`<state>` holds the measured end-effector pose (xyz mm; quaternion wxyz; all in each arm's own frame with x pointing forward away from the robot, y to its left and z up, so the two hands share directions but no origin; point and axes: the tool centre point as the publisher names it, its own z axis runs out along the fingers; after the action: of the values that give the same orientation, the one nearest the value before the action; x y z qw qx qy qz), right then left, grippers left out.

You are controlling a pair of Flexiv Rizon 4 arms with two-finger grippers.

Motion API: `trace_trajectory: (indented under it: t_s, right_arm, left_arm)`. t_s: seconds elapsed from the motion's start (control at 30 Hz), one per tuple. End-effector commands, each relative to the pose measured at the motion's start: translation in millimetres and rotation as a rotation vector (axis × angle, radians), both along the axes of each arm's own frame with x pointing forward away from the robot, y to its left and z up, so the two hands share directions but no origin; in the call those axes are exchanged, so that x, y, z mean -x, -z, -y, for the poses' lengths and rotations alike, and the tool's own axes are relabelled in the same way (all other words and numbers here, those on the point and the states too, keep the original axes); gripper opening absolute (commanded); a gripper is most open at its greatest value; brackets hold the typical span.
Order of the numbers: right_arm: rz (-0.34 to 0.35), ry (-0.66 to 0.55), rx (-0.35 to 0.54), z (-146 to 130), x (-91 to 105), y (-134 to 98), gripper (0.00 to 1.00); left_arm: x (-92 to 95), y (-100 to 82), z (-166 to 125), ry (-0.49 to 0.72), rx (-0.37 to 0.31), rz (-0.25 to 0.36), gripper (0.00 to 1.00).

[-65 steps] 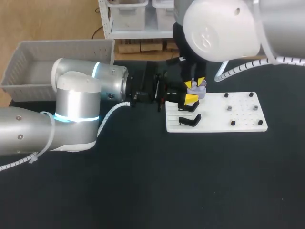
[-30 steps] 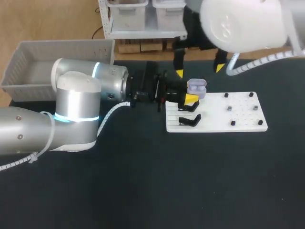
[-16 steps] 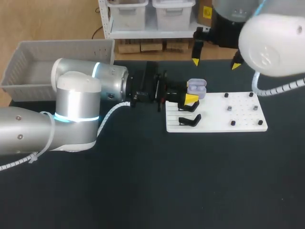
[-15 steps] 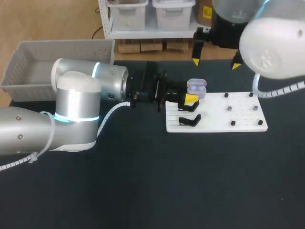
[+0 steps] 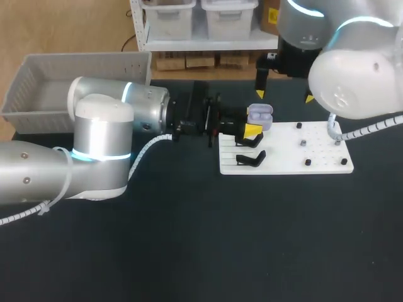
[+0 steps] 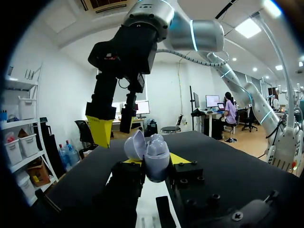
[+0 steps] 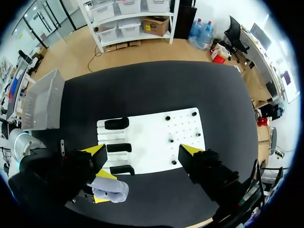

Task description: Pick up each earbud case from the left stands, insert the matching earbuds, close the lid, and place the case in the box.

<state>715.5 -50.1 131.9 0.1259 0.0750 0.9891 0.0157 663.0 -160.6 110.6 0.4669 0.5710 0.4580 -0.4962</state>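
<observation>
Earbud case (image 5: 259, 116) pale lavender, plain, lid and body same shade
Left gripper (image 5: 252, 129) black, tips bright yellow; right gripper (image 5: 284, 95) same black with yellow tips
Board (image 5: 315, 165) white, faint parallel lines at stand end, dotted with small black and grey pegs (image 5: 307, 162)
Stands (image 5: 250, 158) black
Table (image 5: 189, 251) matt black
Box (image 5: 25, 75) light grey, ribbed walls
Left arm (image 5: 101, 145) silver and white, cyan light ring; right arm (image 5: 352, 75) white-silver, cyan ring too
</observation>
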Motion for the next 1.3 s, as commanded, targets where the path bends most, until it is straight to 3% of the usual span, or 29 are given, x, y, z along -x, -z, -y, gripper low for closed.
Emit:
trace_trajectory:
  t_s: [0.03,0.37,0.57,0.6,0.77,0.9,1.1,1.3]
  right_arm:
    - [-0.022,-0.014,-0.001,-3.1,3.5,1.3,1.0]
    - [-0.063,-0.065,0.013,-4.0,35.5,-0.7,1.0]
    - [-0.058,-0.057,0.036,-0.6,43.8,-3.2,1.0]
    - [-0.063,-0.057,0.003,1.7,43.9,-5.2,1.0]
    - [0.04,-0.018,0.006,15.3,49.0,-27.6,1.0]
    - [0.15,-0.056,-0.027,29.7,69.0,-57.4,1.0]
    - [0.265,-0.16,-0.062,46.1,112.8,-88.0,1.0]
    - [0.321,-0.178,-0.108,54.8,135.0,-98.4,1.0]
  left_arm:
    - [1.2,0.5,-0.1,-0.005,0.002,0.003,0.0]
    - [1.2,0.5,-0.1,-0.005,0.002,0.003,0.0]
    - [1.2,0.5,-0.1,-0.005,0.002,0.003,0.0]
    - [1.2,0.5,-0.1,-0.005,0.002,0.003,0.0]
    - [1.2,0.5,-0.1,-0.005,0.002,0.003,0.0]
    - [1.2,0.5,-0.1,-0.005,0.002,0.003,0.0]
    - [1.6,-23.2,-28.4,-0.086,-0.035,-0.011,0.0]
    - [1.5,-52.1,-59.2,-0.188,-0.032,-0.019,0.0]
